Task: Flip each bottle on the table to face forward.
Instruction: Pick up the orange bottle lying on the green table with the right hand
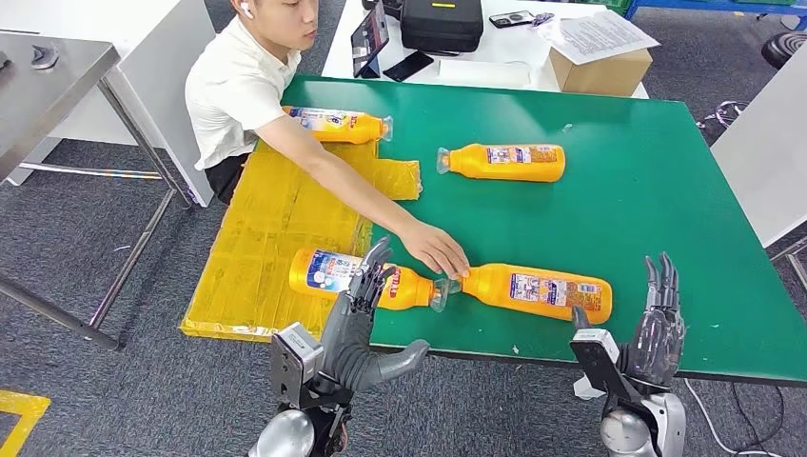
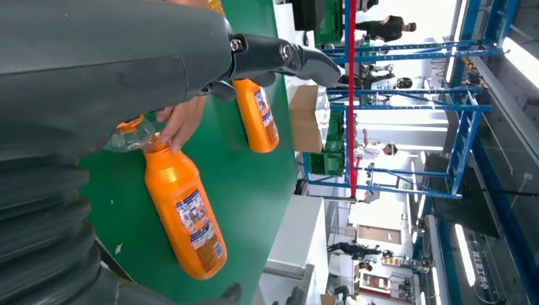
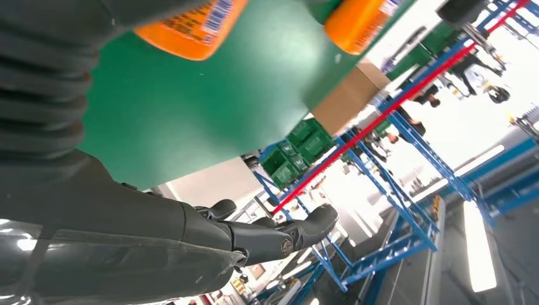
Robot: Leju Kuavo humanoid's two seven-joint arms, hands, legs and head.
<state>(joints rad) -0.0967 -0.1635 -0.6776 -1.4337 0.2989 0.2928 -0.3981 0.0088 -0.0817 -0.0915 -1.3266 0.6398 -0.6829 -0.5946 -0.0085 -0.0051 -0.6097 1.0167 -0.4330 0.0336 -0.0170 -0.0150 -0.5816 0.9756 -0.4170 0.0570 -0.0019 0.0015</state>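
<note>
Several orange bottles lie on their sides on the green table [image 1: 647, 219]. The near-left bottle [image 1: 328, 273] rests partly on a yellow mat, and my left hand [image 1: 357, 319] hovers open well above the table. The near-right bottle [image 1: 542, 290] [image 2: 184, 213] lies cap to cap with it. A person's hand [image 1: 433, 249] [image 2: 181, 121] touches the spot where the two caps meet. My right hand [image 1: 657, 319] stands open at the table's near edge, right of that bottle. Two more bottles lie farther back, one [image 1: 333, 125] behind the person's arm and one [image 1: 504, 162] [image 2: 255, 114] mid-table.
A yellow mat [image 1: 266, 238] covers the table's left part. A person in a white shirt [image 1: 233, 90] sits at the far left corner, arm stretched across. Beyond the table stand a cardboard box [image 1: 600, 67], a black case [image 1: 442, 24] and a tablet [image 1: 369, 38].
</note>
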